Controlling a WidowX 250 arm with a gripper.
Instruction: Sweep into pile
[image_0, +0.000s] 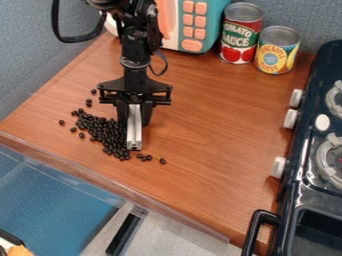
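Claw (134, 110): clenched on a metal bar (134, 131), at the right side of the heap in the view
Beans (109, 133): loosely heaped near the counter's front edge; a few strays lie around the heap
Sweep: best done low and gently, nudging strays inward from outside; a hard push could send beans rolling off the edge
Counter (217, 135): brown wood grain
Back: two cans (242, 31) beside a toy microwave (192, 22)
Right: black stove (310, 187) with white knobs
Wall (304, 15): blue-grey
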